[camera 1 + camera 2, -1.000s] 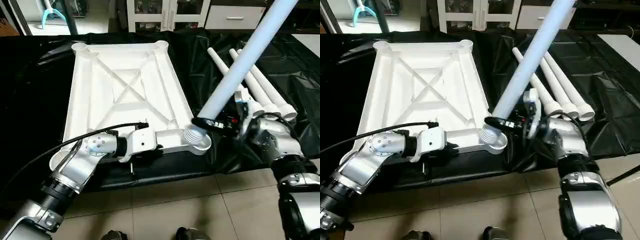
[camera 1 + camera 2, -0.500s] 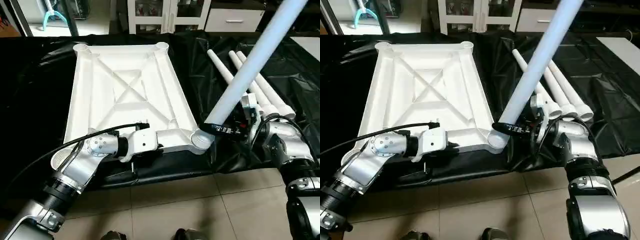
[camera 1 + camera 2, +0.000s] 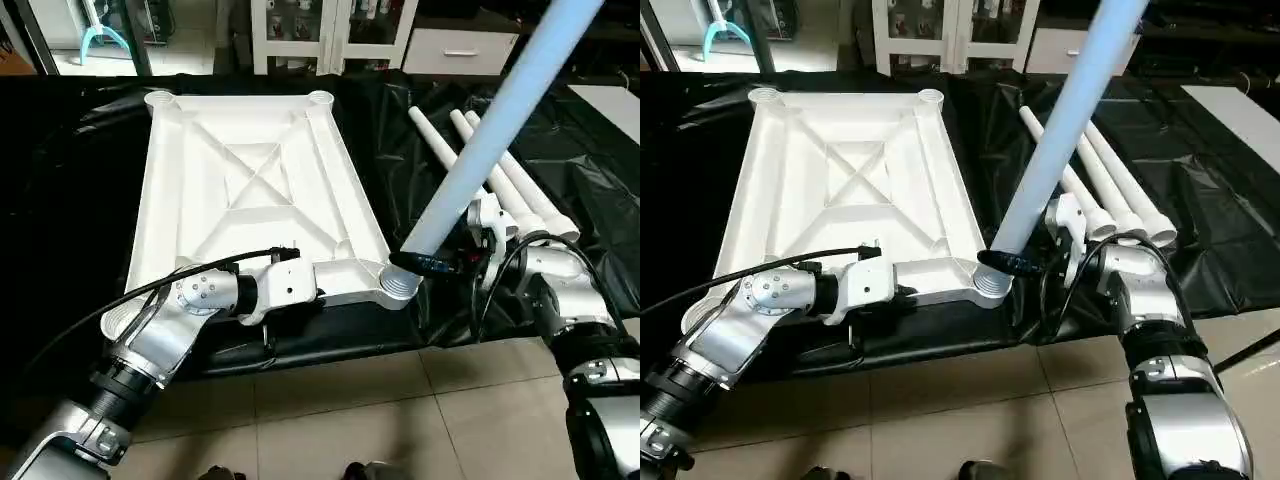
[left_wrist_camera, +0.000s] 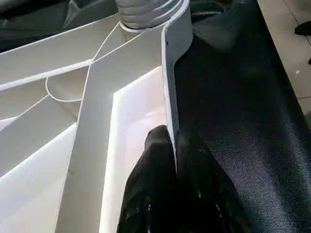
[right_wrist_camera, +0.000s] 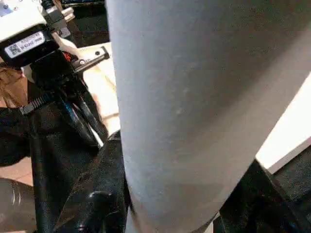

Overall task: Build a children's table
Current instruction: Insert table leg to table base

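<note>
One unreadable label [image 5: 23, 44], right wrist.

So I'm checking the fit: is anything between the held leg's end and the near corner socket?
Nothing visible. The leg, in the right claw, already meets the socket; the left claw pinches the tabletop rim beside it.

Head stereo downward; wrist close-ups
</note>
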Tool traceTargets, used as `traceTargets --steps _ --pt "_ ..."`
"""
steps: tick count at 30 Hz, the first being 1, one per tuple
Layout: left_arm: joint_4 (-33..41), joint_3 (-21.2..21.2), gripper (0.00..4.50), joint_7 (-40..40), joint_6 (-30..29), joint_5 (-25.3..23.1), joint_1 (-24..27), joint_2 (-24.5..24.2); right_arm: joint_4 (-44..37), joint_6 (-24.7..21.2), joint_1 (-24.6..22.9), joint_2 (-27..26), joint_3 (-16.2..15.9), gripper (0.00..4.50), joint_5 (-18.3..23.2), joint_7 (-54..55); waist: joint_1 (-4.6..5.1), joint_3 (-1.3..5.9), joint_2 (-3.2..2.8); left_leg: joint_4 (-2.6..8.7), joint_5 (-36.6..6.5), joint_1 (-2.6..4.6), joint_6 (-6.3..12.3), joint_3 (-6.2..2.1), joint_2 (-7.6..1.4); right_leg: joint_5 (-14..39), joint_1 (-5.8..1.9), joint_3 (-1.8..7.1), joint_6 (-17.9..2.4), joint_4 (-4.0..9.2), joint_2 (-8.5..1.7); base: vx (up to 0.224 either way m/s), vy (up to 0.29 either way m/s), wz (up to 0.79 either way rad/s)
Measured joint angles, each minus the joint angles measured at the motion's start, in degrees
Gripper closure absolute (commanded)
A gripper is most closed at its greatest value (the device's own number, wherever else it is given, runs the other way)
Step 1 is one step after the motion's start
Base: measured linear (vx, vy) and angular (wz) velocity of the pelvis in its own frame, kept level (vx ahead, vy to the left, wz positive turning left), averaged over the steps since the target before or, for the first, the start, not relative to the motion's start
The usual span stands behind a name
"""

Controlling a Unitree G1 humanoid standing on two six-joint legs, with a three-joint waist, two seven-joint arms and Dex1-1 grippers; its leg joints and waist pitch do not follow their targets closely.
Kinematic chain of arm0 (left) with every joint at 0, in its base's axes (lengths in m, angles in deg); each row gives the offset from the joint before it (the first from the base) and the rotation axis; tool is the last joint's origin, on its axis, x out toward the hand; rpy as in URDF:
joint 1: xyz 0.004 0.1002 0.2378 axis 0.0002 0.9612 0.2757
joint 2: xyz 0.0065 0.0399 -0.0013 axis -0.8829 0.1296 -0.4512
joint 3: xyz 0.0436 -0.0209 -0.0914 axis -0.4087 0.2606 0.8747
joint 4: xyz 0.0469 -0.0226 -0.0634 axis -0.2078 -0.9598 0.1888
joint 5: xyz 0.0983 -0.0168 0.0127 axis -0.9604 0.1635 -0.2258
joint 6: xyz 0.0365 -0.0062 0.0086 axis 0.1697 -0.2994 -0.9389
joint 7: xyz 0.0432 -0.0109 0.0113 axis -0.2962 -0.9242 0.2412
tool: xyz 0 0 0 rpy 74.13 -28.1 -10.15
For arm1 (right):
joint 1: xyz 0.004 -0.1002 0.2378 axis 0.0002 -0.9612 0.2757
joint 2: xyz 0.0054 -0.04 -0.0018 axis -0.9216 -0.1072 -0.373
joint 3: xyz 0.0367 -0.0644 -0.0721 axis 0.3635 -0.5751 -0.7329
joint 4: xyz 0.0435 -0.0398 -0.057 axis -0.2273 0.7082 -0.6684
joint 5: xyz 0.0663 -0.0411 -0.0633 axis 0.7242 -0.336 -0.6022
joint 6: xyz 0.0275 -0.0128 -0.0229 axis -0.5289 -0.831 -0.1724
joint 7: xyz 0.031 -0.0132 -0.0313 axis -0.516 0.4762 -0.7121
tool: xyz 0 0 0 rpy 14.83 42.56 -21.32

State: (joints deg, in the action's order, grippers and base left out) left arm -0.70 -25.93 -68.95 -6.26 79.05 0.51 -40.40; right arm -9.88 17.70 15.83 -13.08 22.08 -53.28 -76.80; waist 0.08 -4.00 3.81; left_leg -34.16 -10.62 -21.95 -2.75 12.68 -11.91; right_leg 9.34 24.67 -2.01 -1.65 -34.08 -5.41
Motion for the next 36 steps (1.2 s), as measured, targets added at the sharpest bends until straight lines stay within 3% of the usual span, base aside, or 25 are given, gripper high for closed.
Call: traceTargets --steps 5,8,11,21,24,27,30,33,36 --pt "-0.13 -0.17 4.5 0.13 -0.27 -0.6 0.12 0.12 0.77 2.16 -1.23 -0.9 0.28 2.64 -0.15 1.28 0.14 0.38 0.5 0.0 -0.02 0.19 -0.02 -0.1 -0.01 0.03 -0.32 -0.07 0.04 0.1 0.01 0.0 0.0 0.0" --pt "-0.46 -0.12 4.5 0.42 -0.62 -0.89 0.71 0.1 1.2 3.31 -2.65 -2.99 1.59 2.64 0.12 4.4 0.74 0.53 0.71 0.04 -0.05 0.76 -0.07 -0.23 -0.01 0.45 -0.88 -0.1 0.73 0.15 0.05 0.0 0.0 0.0" --pt "-0.51 -0.07 4.5 0.57 -1.14 -1.15 0.96 -0.06 1.55 3.61 -3.41 -4.53 2.34 2.64 0.46 7.14 1.24 0.64 0.87 0.04 -0.06 0.8 -0.09 -0.56 0.04 0.52 -0.99 -0.17 0.83 0.29 0.12 0.0 0.0 0.0" --pt "-0.51 0.12 4.5 1.04 -1.96 -1.58 1.21 -0.4 1.72 4.96 -5.02 -6.78 2.99 2.64 0.93 11.5 1.96 0.62 0.78 0.16 -0.07 0.95 -0.1 -1.17 0.18 0.52 -1.06 -0.48 0.84 1.16 0.24 0.0 0.0 0.0" --pt "-0.51 0.1 4.5 1.04 -1.98 -1.86 1.16 -0.63 1.72 4.95 -4.78 -6.81 2.69 2.64 0.9 11.72 2.15 0.54 0.49 0.16 -0.08 0.95 -0.11 -1.23 0.19 0.52 -1.04 -0.52 0.84 1.17 0.24 0.0 0.0 0.0" --pt "-0.53 -0.01 4.5 1.05 -2.11 -2.36 0.97 -0.91 1.72 4.92 -4.33 -7.06 2.18 2.64 0.55 12.86 2.54 0.48 -0.11 0.16 -0.08 0.96 -0.11 -1.27 0.21 0.52 -1.06 -0.53 0.84 1.2 0.24 0.0 0.0 0.0" --pt "-0.84 -0.01 4.5 1.47 -2.32 -2.77 0.91 -1.17 1.71 4.92 -3.98 -7.84 1.95 2.64 0.01 14.66 2.86 0.52 -1.49 0.24 -0.08 0.98 -0.11 -1.58 0.24 0.52 -1.16 -0.82 0.84 1.69 0.25 0.0 0.0 0.0" --pt "-0.94 -0.02 4.5 2.57 -3.31 -3.69 0.85 -1.19 1.56 4.92 -3.62 -9.0 1.54 2.64 -0.47 17.84 3.3 0.02 -3.19 0.32 -0.11 1.4 -0.14 -2.28 0.3 0.55 -1.75 -1.74 0.84 2.56 0.12 0.0 0.0 0.0" --pt "-1.04 0.35 4.5 3.3 -4.35 -4.55 0.71 -1.27 0.59 4.91 -3.57 -10.16 0.61 2.64 -0.95 21.61 3.8 -0.86 -4.9 0.79 -0.18 1.92 -0.25 -3.62 0.34 0.96 -2.79 -3.64 0.89 4.05 0.0 -0.018 0.003 -0.04"
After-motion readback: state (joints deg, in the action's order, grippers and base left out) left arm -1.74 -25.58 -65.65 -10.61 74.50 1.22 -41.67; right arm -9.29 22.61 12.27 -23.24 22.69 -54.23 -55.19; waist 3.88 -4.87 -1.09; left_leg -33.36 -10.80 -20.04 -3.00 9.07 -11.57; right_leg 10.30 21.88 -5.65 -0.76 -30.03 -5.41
